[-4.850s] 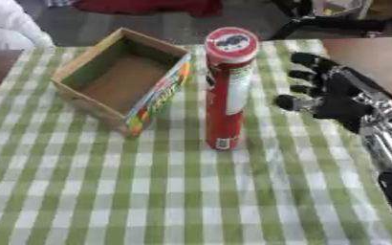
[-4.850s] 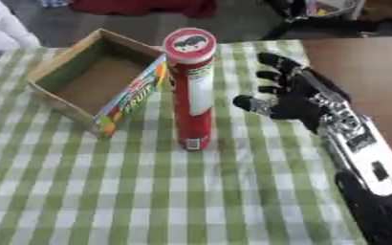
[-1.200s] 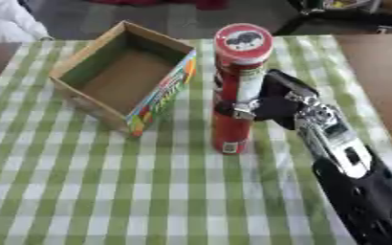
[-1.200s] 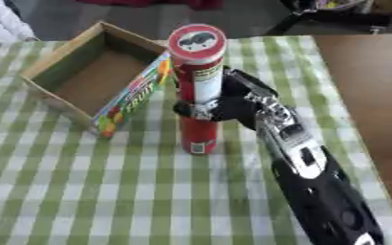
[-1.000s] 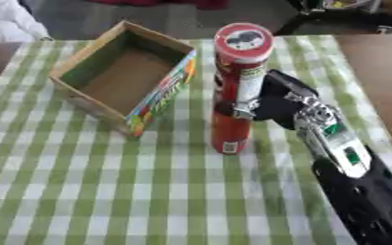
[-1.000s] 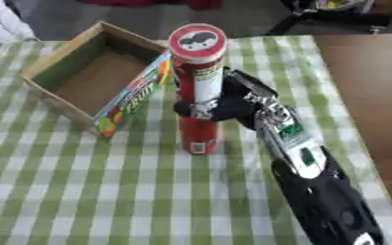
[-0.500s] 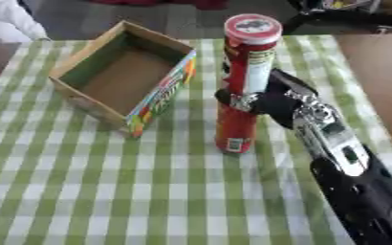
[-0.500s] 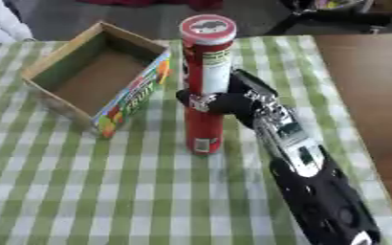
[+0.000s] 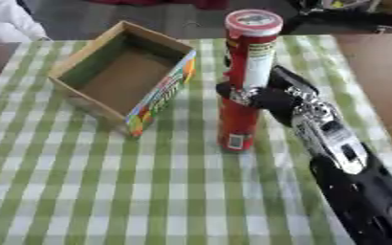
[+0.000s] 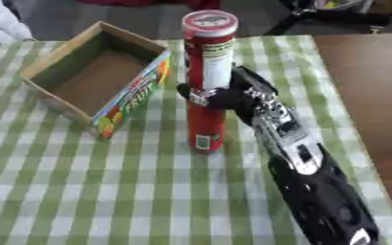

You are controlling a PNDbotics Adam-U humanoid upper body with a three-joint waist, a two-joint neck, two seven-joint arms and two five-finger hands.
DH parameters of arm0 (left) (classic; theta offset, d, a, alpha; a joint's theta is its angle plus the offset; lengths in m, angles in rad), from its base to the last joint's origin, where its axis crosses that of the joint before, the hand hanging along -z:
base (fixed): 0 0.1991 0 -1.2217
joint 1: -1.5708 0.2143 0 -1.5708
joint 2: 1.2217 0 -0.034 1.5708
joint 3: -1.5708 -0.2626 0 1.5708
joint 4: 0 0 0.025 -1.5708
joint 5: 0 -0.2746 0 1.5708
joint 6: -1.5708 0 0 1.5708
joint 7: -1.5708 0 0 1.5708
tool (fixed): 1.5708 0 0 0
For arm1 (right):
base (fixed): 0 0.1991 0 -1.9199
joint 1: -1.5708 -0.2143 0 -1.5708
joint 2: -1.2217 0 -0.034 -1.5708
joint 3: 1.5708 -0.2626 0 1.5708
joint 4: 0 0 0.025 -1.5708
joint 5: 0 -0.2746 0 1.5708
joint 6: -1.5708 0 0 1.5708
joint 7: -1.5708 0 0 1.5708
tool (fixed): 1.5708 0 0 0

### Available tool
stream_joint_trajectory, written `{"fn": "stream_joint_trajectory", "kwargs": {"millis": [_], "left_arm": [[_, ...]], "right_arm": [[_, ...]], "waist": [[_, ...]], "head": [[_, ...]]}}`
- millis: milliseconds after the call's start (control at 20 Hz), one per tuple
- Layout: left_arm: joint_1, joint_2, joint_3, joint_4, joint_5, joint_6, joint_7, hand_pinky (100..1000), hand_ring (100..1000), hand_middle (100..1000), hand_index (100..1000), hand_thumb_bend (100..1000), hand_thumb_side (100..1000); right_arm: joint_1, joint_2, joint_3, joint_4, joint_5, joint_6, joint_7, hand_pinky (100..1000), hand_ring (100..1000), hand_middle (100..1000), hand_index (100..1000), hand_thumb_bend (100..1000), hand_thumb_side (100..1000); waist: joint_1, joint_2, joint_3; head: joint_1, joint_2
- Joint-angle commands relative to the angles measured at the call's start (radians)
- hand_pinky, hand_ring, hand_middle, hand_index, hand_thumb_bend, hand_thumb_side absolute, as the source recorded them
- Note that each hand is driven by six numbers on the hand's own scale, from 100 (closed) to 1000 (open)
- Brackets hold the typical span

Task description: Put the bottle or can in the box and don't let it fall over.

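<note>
Surface: green-and-white checked tablecloth (image 9: 107,191) over the table; its right border runs down beside bare brown wood (image 9: 375,72), its far border lies just behind the box.
Open room: wide bare cloth in the near-left part, and a strip of cloth between box and can; the right side of the cloth is taken up by the robot's forearm.
Box: open cardboard box (image 9: 120,79), brown inside, printed in bright colours on the outer wall facing the can; sits askew on the far-left part of the cloth, one corner pointing toward the viewer, opening upward.
Can: tall red tube can (image 10: 206,81) with a pale lid on top; upright, right of the box and apart from it, near the cloth's middle. Whether its base touches the cloth cannot be told.
Right hand: right hand (image 9: 262,98) comes in from the lower right, fingers curled round the can at about mid-height, thumb side showing dark across the can's front; the hand lies to the can's right.
Left hand: shows in neither view.
Far edge: dark floor and a white cloth shape at the upper-left corner.
</note>
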Motion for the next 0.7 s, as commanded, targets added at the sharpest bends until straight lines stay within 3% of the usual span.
{"fn": "stream_joint_trajectory", "kwargs": {"millis": [50,500,550,700], "left_arm": [[-0.007,0.017,0.004,-0.014,0.001,-0.004,-0.002,865,882,771,777,598,702],[-0.006,0.019,0.003,-0.014,0.001,-0.003,-0.002,866,881,771,777,595,703],[-0.006,0.019,0.003,-0.015,0.001,-0.003,-0.003,866,881,772,777,595,703],[-0.009,0.018,0.002,-0.016,0.002,-0.003,-0.004,866,881,771,777,594,702]], "right_arm": [[-0.034,-0.017,0.003,-0.019,-0.001,-0.009,-0.004,954,503,547,391,100,100],[-0.152,-0.006,0.017,-0.005,0.015,-0.057,-0.009,948,484,529,367,100,100],[-0.167,-0.003,0.020,0.001,0.017,-0.062,-0.010,947,483,526,365,100,137],[-0.236,0.015,0.027,0.015,0.022,-0.079,-0.017,944,481,526,364,100,100]], "waist": [[0.001,-0.021,-0.001],[0.003,-0.024,0.001],[0.003,-0.023,0.001],[0.003,-0.020,0.008]], "head": [[-0.003,-0.007],[-0.011,-0.006],[-0.012,-0.006],[-0.018,-0.009]]}}
